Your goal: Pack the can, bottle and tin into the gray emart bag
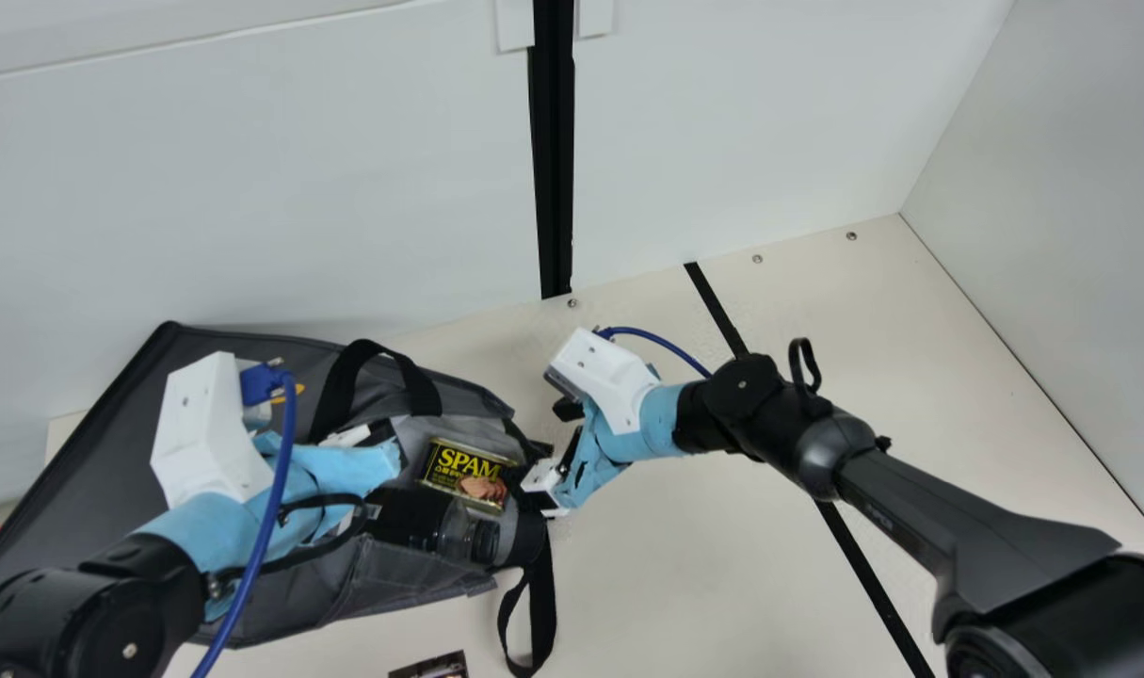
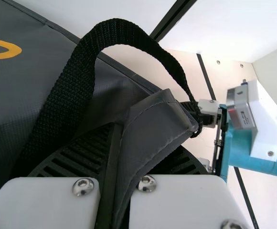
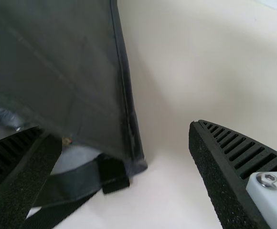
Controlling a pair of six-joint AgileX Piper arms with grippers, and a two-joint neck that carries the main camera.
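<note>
Black ribbed left pincer point(image 2: 145, 137): clamped on gray fabric bag point(image 2: 150, 117) | black ribbed right pincer point(image 3: 122, 131): spread wide, empty, bag edge between | centre edge, then pinch gently

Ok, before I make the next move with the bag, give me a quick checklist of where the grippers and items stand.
1. Left gripper has a grip on the gray bag: ok, its fingers pinch a fold of the fabric.
2. Right gripper has a grip on the bag: not ok, its fingers are apart, with the bag's edge between them.
3. Tin in the bag: ok, it lies inside the mouth.
4. Bottle in the bag: ok, it lies beside the tin.
5. Can in the bag: cannot tell.
</note>
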